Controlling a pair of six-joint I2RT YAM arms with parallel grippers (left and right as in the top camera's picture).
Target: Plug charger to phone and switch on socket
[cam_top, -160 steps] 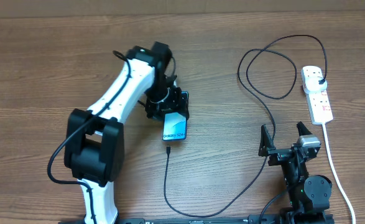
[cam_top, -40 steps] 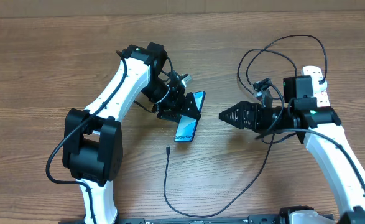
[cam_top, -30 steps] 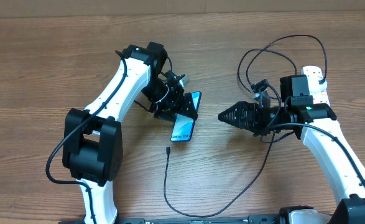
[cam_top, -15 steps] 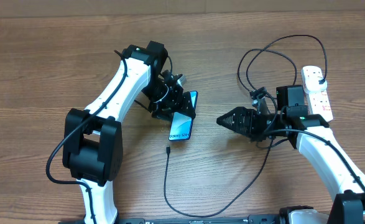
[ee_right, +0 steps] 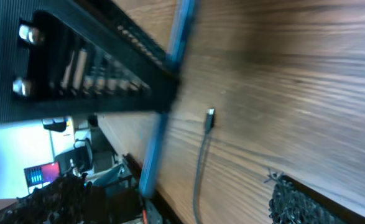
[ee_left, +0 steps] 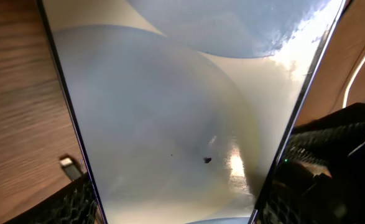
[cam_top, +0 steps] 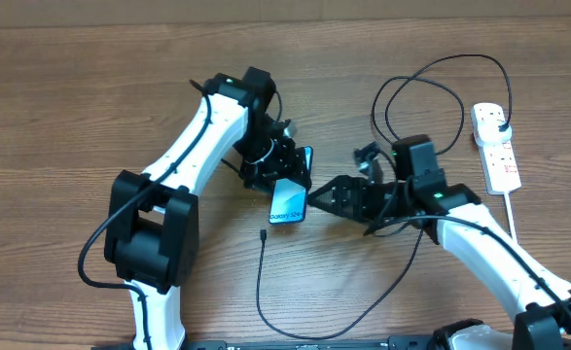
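My left gripper (cam_top: 286, 175) is shut on the phone (cam_top: 289, 204) and holds it tilted just above the table; its pale grey face fills the left wrist view (ee_left: 170, 112) between the fingers (ee_left: 76, 202). The right gripper (cam_top: 316, 200) is open and empty, its tips close to the phone's right edge. In the right wrist view the phone's blue edge (ee_right: 160, 124) stands ahead of that gripper (ee_right: 182, 205). The charger's connector tip (cam_top: 264, 234) lies loose on the table below the phone, also seen as a small tip (ee_right: 210, 118). Its black cable (cam_top: 363, 309) loops right and up to the socket (cam_top: 495, 148).
The cable makes wide loops (cam_top: 416, 97) on the table behind my right arm. The socket's white cord (cam_top: 523, 262) runs down the right side towards the front edge. The left arm's white links (cam_top: 183, 156) cross the table's left half.
My right arm has swung left, bringing its open gripper from the table's right half up to the phone's right side. The left gripper has shifted the phone slightly.
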